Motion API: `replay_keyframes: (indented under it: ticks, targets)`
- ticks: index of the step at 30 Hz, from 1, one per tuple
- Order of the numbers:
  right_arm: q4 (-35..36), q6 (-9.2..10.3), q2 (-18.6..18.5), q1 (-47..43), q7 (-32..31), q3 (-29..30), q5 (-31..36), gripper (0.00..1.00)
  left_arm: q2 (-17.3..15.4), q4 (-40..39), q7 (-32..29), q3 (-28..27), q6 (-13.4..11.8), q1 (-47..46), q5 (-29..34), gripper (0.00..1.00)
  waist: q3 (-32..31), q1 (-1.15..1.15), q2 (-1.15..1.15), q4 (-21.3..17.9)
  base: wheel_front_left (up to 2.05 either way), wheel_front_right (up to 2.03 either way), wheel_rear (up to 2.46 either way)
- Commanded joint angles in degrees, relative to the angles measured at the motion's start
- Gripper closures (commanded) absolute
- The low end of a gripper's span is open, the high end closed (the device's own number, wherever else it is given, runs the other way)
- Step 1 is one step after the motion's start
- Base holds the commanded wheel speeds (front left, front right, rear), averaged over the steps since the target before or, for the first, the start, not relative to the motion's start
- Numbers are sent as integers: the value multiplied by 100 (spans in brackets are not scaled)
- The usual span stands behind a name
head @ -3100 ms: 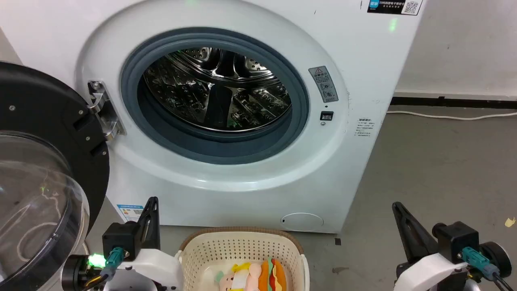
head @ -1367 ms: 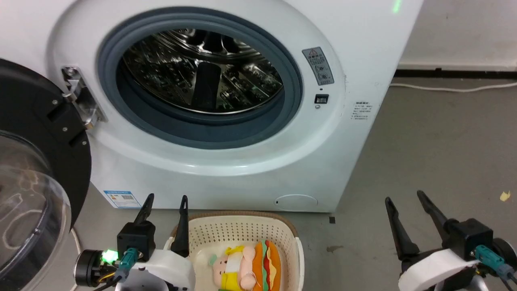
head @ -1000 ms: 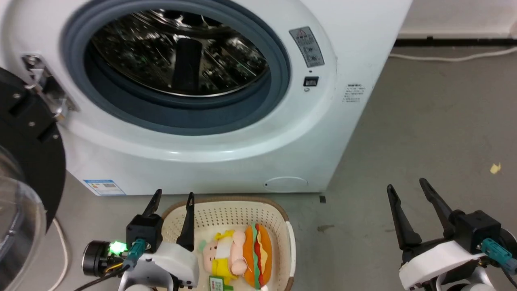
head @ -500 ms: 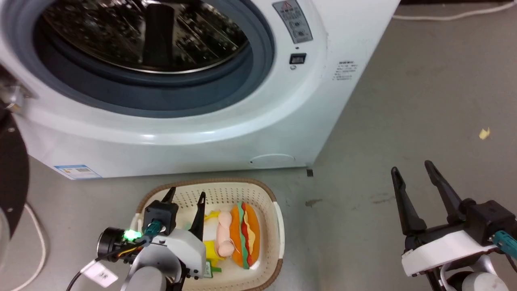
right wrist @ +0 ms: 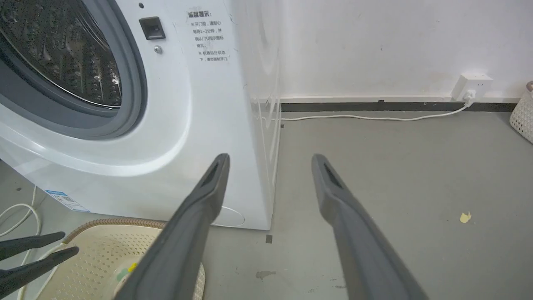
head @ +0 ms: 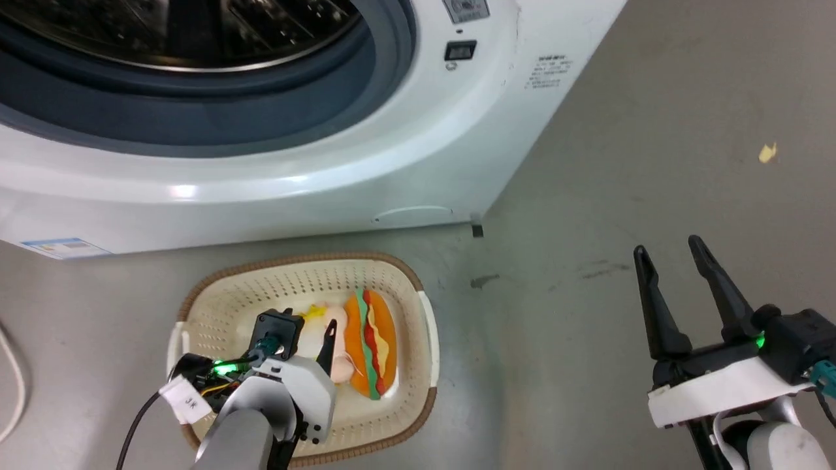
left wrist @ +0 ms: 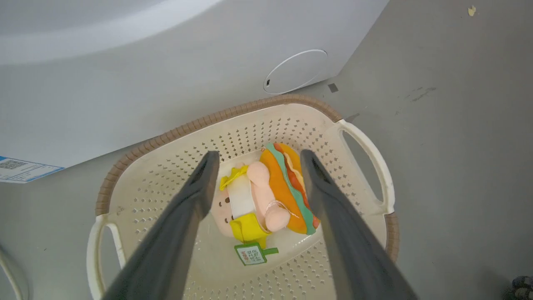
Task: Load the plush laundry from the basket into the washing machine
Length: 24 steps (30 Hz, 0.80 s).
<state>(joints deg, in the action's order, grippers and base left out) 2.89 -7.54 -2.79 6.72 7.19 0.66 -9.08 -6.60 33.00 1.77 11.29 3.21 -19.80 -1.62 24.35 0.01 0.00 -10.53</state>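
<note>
The left end effector (head: 307, 323) is above the basket (head: 405, 274), fingers spread wide. In the left wrist view the plush laundry (left wrist: 266, 196) lies on the basket bottom between the two fingers (left wrist: 191, 200), hamburger part toward the right finger. The fingers do not touch it. The basket stands on the floor (head: 620, 163), just in front of the washing machine (head: 261, 189). The right end effector (head: 667, 245) is wide open and empty, well apart from the basket.
</note>
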Motion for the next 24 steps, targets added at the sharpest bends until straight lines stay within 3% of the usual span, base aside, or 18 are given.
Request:
replay_keyframes:
  ticks: [1,10,24]
  targets:
    - [44,3,-5,118,63,-14,-78,0,-68,191,-16,74,41,-198,-11,0,163,0,0,-115,0,0,0]
    - [43,3,-5,244,170,-56,-295,0,-269,926,-296,256,104,-684,-126,0,664,-1,0,-381,0,0,0]
    - [117,4,-6,370,325,-55,-528,0,-529,1750,-665,1036,189,-1348,-66,0,1340,-1,0,-612,0,0,0]
